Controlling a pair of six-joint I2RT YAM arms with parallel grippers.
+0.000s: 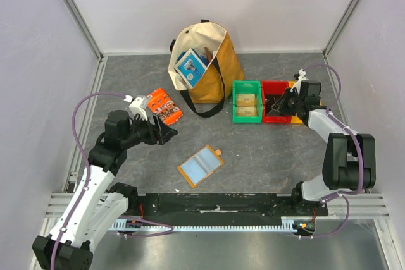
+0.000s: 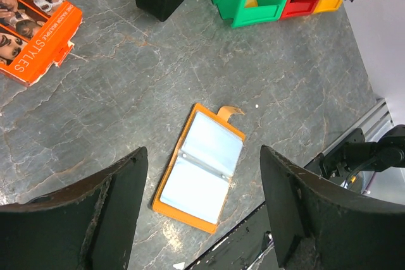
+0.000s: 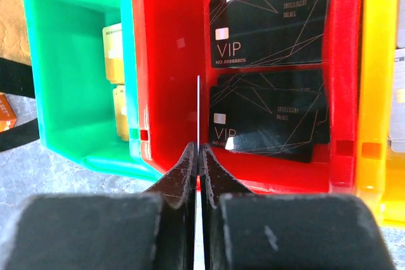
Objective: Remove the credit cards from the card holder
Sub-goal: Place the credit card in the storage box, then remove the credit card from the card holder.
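The card holder [image 1: 200, 165] lies open on the table, orange with pale blue pockets that look empty; it also shows in the left wrist view [image 2: 202, 165]. My left gripper [image 1: 166, 132] hovers up and left of it, open and empty [image 2: 202, 156]. My right gripper [image 1: 278, 102] is over the red bin [image 1: 274, 85] and is shut [image 3: 198, 150] on a thin card [image 3: 198, 112], seen edge-on as a pale line. Two or more black VIP credit cards [image 3: 272, 23] lie in the red bin [image 3: 168, 61].
A green bin [image 1: 247, 83] left of the red one holds gold cards [image 3: 114, 52]. A yellow bin [image 3: 373, 61] stands on its right. A tan tote bag [image 1: 205, 67] with a blue-and-white box stands behind. An orange printed packet [image 1: 166, 107] lies by the left gripper.
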